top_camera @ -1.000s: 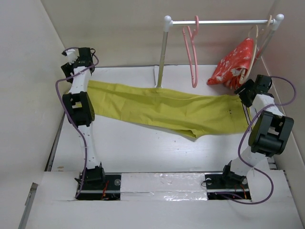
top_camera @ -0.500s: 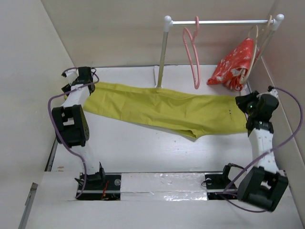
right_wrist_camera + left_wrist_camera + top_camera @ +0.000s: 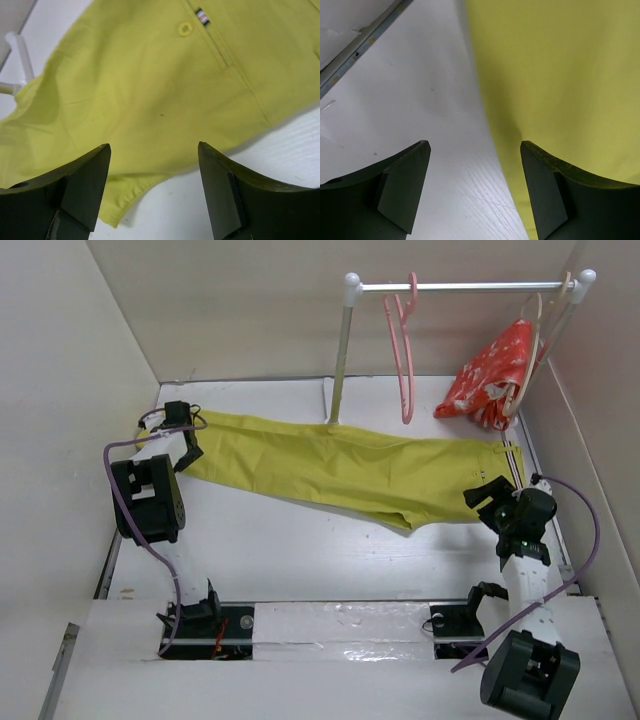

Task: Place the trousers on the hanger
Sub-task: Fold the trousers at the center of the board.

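Observation:
The mustard-yellow trousers point(image 3: 340, 468) lie flat across the table, leg ends at the left, striped waistband point(image 3: 512, 460) at the right. The pink hanger point(image 3: 403, 350) hangs on the rail at the back. My left gripper point(image 3: 185, 435) is open and empty at the leg ends; in its wrist view the open gripper point(image 3: 475, 150) straddles the edge of the cloth point(image 3: 560, 75). My right gripper point(image 3: 487, 495) is open and empty just in front of the waist end; in its wrist view the gripper point(image 3: 154, 152) hovers over the trousers point(image 3: 150, 85) near a button point(image 3: 185, 28).
A metal rail on a post point(image 3: 340, 350) stands at the back. A red white-patterned garment point(image 3: 495, 370) hangs on a beige hanger point(image 3: 540, 335) at its right end. Side walls point(image 3: 70, 440) close in the white table point(image 3: 300, 550).
Both arms have moved back toward the near side. The trousers still lie flat on the table, and both grippers are open.

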